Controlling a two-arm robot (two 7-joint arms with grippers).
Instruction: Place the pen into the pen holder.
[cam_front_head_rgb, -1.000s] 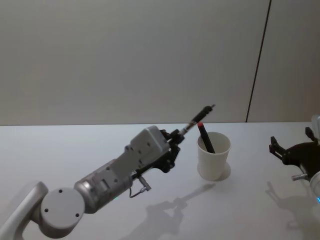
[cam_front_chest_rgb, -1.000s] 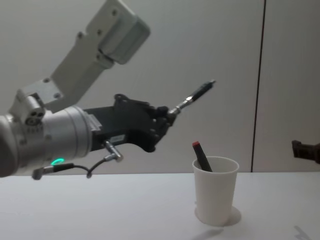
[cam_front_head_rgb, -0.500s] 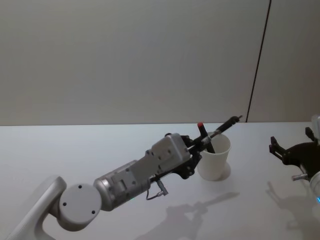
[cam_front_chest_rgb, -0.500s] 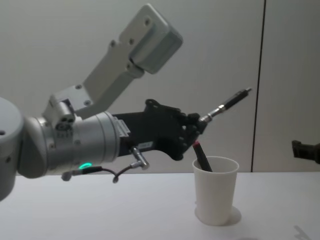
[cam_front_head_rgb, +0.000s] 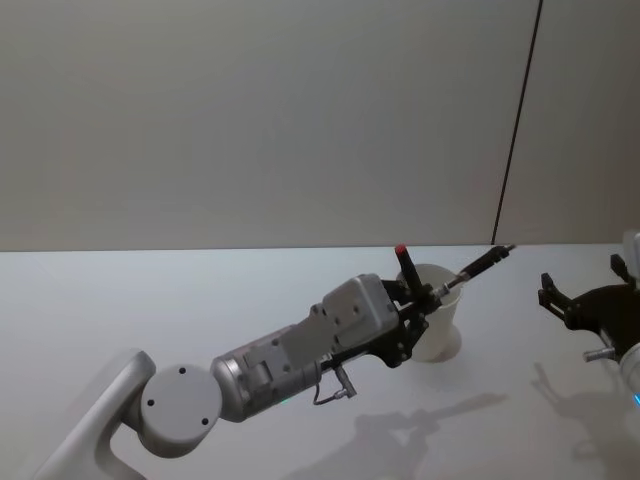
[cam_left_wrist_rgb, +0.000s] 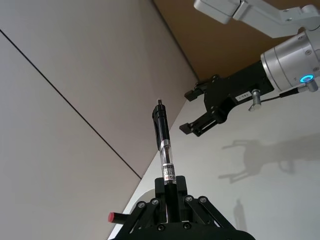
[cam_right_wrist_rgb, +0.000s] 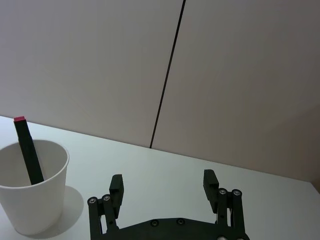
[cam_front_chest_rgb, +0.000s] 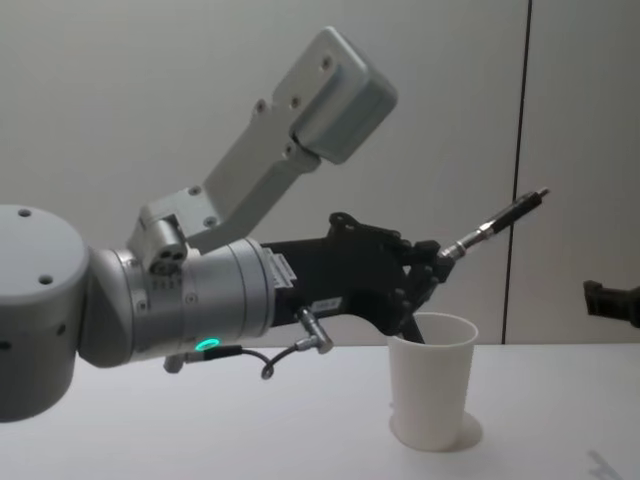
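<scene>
Pen (cam_front_chest_rgb: 495, 222) is clamped at its lower end in my left claw (cam_front_chest_rgb: 437, 262), slanting up just above the white pen holder (cam_front_chest_rgb: 432, 390) on the tabletop (cam_front_head_rgb: 150, 300), not yet inside, so I judge lowering and release remain; my right claw (cam_right_wrist_rgb: 164, 182) sits wide open, empty, well apart.

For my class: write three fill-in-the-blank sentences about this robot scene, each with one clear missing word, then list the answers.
1. The left end effector, raised beside the paper cup, is shut on a ____.
2. The black marker standing in the cup has a ____ top.
3. The fingers of the right end effector are ____.
Missing words: pen; red; open.
</scene>
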